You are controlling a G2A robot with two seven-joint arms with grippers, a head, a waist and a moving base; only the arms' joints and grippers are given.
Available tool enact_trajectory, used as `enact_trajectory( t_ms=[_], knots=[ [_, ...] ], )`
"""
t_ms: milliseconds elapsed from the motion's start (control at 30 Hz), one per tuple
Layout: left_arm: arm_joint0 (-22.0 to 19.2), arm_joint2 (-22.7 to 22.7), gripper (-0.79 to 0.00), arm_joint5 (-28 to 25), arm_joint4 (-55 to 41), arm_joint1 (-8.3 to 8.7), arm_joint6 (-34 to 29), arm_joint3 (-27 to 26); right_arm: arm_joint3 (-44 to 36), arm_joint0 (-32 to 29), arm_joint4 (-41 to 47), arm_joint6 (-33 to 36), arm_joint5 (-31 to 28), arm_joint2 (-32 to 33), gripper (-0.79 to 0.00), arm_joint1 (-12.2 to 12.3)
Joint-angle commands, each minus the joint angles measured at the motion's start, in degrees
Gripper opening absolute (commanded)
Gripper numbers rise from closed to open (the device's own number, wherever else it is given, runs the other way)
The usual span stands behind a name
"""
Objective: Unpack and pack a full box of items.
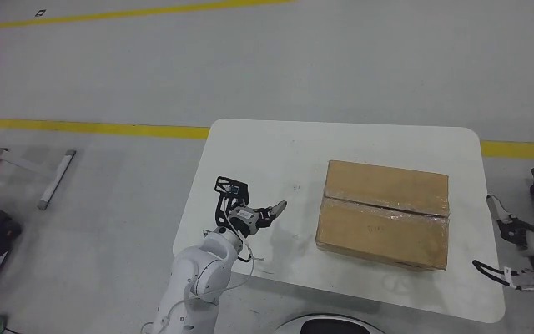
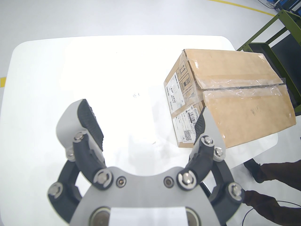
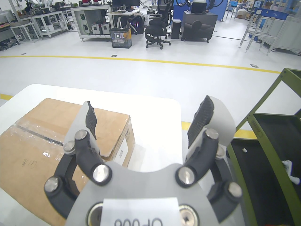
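We log: 1 cardboard box (image 1: 384, 213), flaps taped, on white desk (image 1: 267, 159). L pincer (image 2: 143, 111) wide, empty, beside box. R pincer (image 3: 148, 104) wide, empty, nr box's other end.

The cardboard box (image 1: 384, 213) sat on the right half of the table (image 1: 267, 159). The left gripper (image 2: 143, 111) hung over the left half, apart from the box. The right gripper (image 3: 148, 105) hung beyond the box's right end, with a cart (image 3: 258, 130) farther right.
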Motion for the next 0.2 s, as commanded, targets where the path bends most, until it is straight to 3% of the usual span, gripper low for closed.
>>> enact_trajectory(
  t_ms=[0, 167],
  knots=[
    [0.0, 0.0, 0.0, 0.0, 0.0, 0.0, 0.0, 0.0, 0.0, 0.0, 0.0, 0.0, 0.0, 0.0, 0.0, 0.0],
    [0.0, 0.0, 0.0, 0.0, 0.0, 0.0, 0.0, 0.0, 0.0, 0.0, 0.0, 0.0, 0.0, 0.0, 0.0, 0.0]
  ],
)
